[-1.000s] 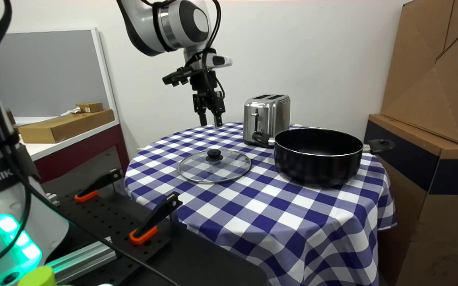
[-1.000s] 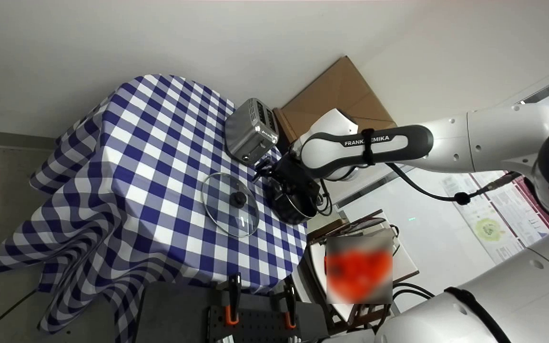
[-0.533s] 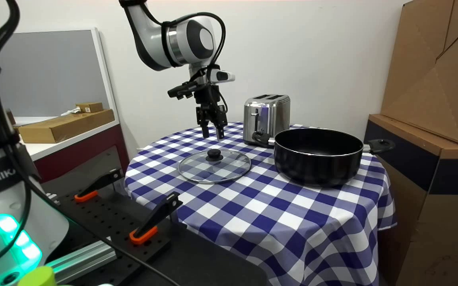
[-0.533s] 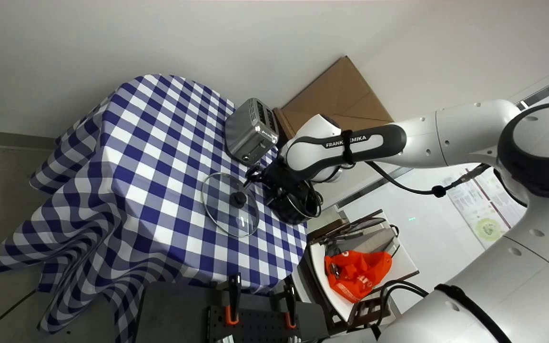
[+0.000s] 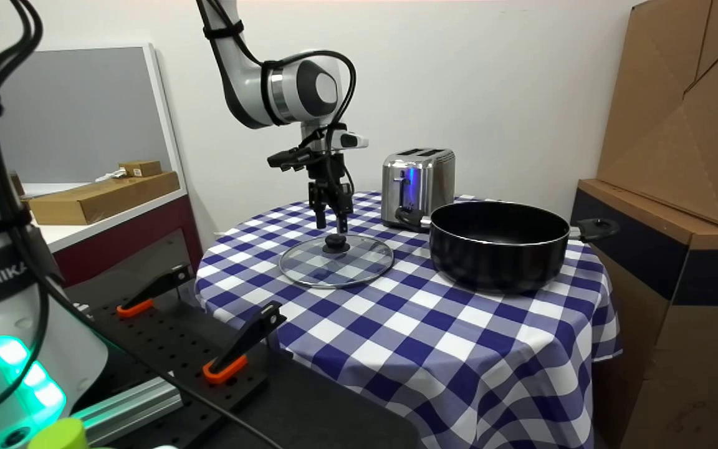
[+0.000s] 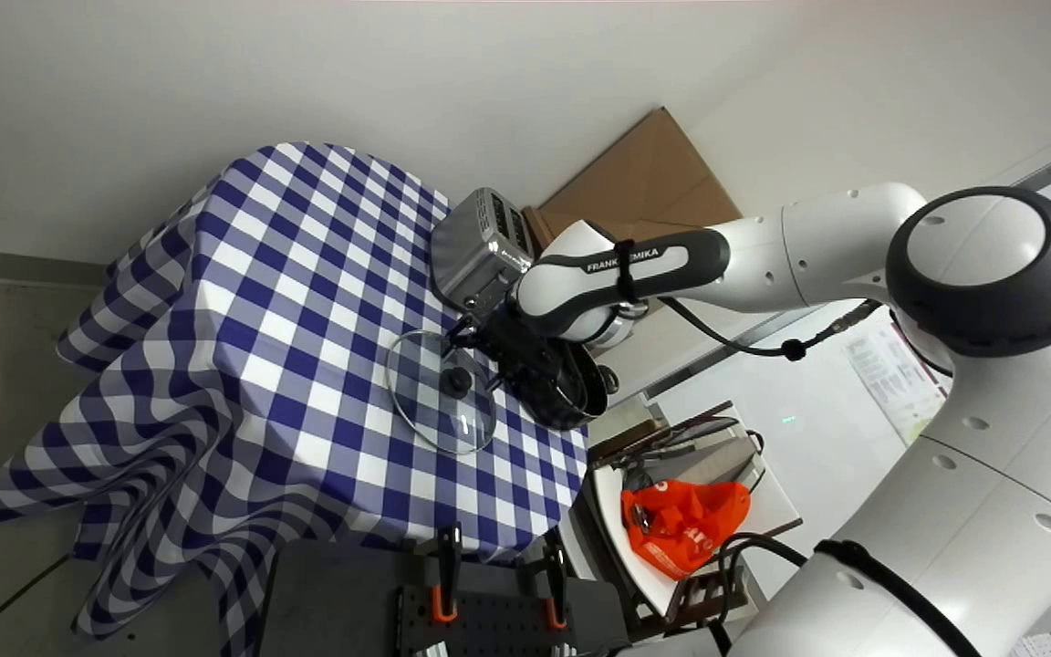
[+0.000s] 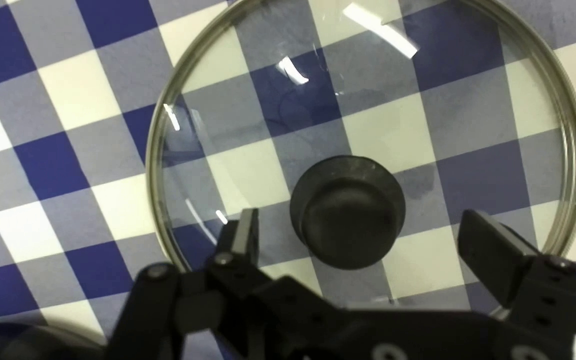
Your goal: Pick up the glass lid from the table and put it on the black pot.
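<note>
The glass lid (image 5: 359, 265) lies flat, knob up, on the checkered table (image 5: 390, 327). It also shows in an exterior view (image 6: 425, 392) and in the wrist view (image 7: 393, 125). My gripper (image 5: 331, 227) points down just above the lid's black knob (image 7: 350, 220). In the wrist view the gripper (image 7: 359, 217) is open, its fingers on either side of the knob with gaps, not touching it. The black pot (image 5: 499, 265) stands uncovered right of the lid. In an exterior view my arm partly hides the pot (image 6: 548, 409).
A silver toaster (image 5: 418, 187) stands behind the lid and pot, near the gripper; it also shows in an exterior view (image 6: 480, 255). The pot's handle (image 5: 599, 229) sticks out right. Cardboard boxes (image 5: 677, 125) stand beyond the table. Orange-tipped clamps (image 5: 244, 343) sit on the dark workbench.
My gripper has come down, from well above the table to just over the lid's knob, and slightly nearer the lid. The lid, pot and toaster have not moved.
</note>
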Available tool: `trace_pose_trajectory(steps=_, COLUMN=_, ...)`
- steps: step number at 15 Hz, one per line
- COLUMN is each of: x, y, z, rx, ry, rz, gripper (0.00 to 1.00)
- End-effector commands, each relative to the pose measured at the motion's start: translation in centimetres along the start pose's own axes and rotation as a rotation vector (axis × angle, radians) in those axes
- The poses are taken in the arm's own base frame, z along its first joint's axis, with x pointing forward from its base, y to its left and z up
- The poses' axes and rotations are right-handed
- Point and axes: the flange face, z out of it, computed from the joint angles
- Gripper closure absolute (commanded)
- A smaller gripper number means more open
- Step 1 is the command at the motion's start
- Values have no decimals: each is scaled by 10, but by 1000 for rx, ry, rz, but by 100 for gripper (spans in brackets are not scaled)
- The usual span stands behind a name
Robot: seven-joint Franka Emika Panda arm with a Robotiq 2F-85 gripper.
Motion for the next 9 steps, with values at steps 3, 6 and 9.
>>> trace_pose_trajectory(steps=3, x=9, y=-10, z=22, rx=-6, ry=-20, rz=-22, gripper=9)
trace_pose_trajectory(steps=6, x=11, y=-10, z=27, rx=-14, ry=-24, rz=-29, gripper=42)
trace_pose_trajectory(steps=9, x=13, y=-11, z=23, rx=-10, ry=-17, rz=-37, gripper=65)
